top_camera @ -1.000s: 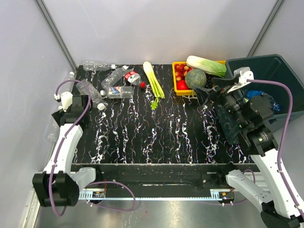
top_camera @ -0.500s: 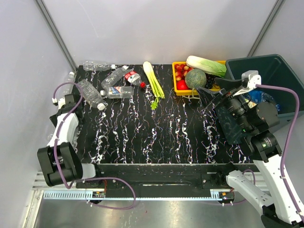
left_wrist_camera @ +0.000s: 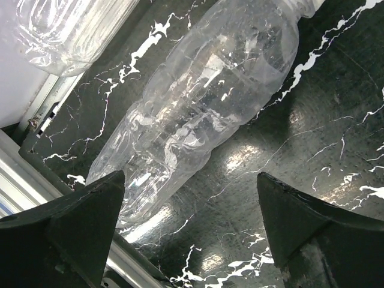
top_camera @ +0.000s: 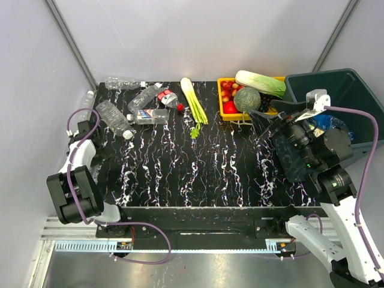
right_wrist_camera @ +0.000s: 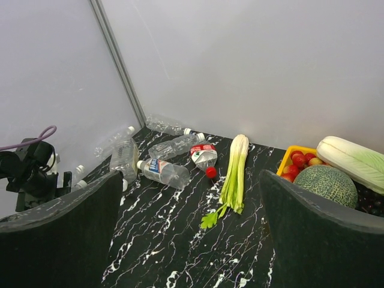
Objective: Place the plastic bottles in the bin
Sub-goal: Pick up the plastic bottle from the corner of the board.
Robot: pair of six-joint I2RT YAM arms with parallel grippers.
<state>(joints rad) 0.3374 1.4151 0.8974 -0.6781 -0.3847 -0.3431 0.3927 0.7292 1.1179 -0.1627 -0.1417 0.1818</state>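
Several plastic bottles lie at the table's far left. A clear bottle (top_camera: 114,119) lies closest to my left gripper (top_camera: 95,133). Close up, this bottle (left_wrist_camera: 204,102) has its base by the left finger (left_wrist_camera: 78,222) of the open left gripper (left_wrist_camera: 192,204), unheld. Another clear bottle (left_wrist_camera: 66,30) lies beyond the table edge. Further bottles are a blue-labelled one (top_camera: 149,116), a crushed red-labelled one (top_camera: 168,98) and four clear ones (top_camera: 146,96) (top_camera: 123,83). My right gripper (top_camera: 264,117) hangs open and empty beside the bin (top_camera: 354,84), which holds bottles (top_camera: 327,123).
A celery stalk (top_camera: 193,102) lies mid-table. A yellow tray (top_camera: 223,108) at the back holds a melon (top_camera: 246,99), a cabbage (top_camera: 260,83) and small red fruit. Grey walls with metal posts close in on the left, back and right.
My left arm has folded, its elbow rising toward the table's left edge, while its gripper has come down toward the clear bottle. The right arm shifted slightly toward the bin, then held still.
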